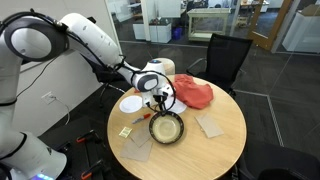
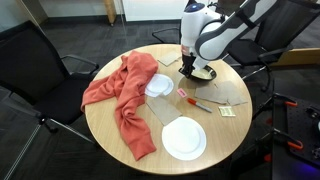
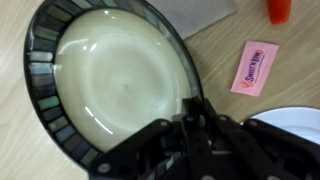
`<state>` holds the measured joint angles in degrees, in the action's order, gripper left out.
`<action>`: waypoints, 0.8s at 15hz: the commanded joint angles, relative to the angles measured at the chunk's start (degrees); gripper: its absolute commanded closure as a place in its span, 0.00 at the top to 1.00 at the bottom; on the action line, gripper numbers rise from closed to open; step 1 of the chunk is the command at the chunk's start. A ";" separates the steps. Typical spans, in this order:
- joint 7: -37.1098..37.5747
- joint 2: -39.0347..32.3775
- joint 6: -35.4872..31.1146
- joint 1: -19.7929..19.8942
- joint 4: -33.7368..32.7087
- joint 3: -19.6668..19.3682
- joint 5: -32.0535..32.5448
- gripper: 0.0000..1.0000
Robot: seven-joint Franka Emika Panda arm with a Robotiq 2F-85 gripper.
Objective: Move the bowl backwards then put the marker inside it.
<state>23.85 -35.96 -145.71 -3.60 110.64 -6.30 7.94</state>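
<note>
Gripper (image 3: 190, 110) at bowl (image 3: 45, 75); marker (image 2: 194, 101) flat, diagonal

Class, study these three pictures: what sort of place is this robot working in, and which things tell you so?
Most likely an office or lab meeting area: a round wooden table with a black office chair beside it, dark carpet on the floor, and glass-walled rooms behind.

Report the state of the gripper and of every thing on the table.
bowl: upright, empty, rim gripped.
gripper: shut on bowl at its rim.
marker: lying flat, outside bowl.
cloth: crumpled.
pink packet: lying flat beside bowl.
white disc: lying flat, nothing on it.
</note>
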 commanded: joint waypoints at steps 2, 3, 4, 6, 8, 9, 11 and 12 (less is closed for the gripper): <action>-1.58 -0.56 -0.38 -1.42 -2.13 0.09 -1.61 0.22; -1.37 -0.74 -0.37 -1.77 -2.39 -0.06 -1.44 0.38; -1.28 -0.86 -0.36 -2.05 -2.67 -0.14 -1.33 0.45; -1.15 -0.83 -0.38 -2.58 -2.97 -0.35 -1.05 0.60; -0.66 0.65 -1.72 -3.24 -0.99 -0.80 -0.46 0.75; -0.84 1.78 -2.06 -3.29 0.19 -0.74 -0.53 0.82; -2.13 3.98 -1.90 -2.91 2.45 0.09 -1.13 0.97; -3.11 5.66 -1.30 -2.56 4.07 0.70 -1.52 1.00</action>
<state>23.78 -35.82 -146.65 -6.13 109.12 -6.16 7.74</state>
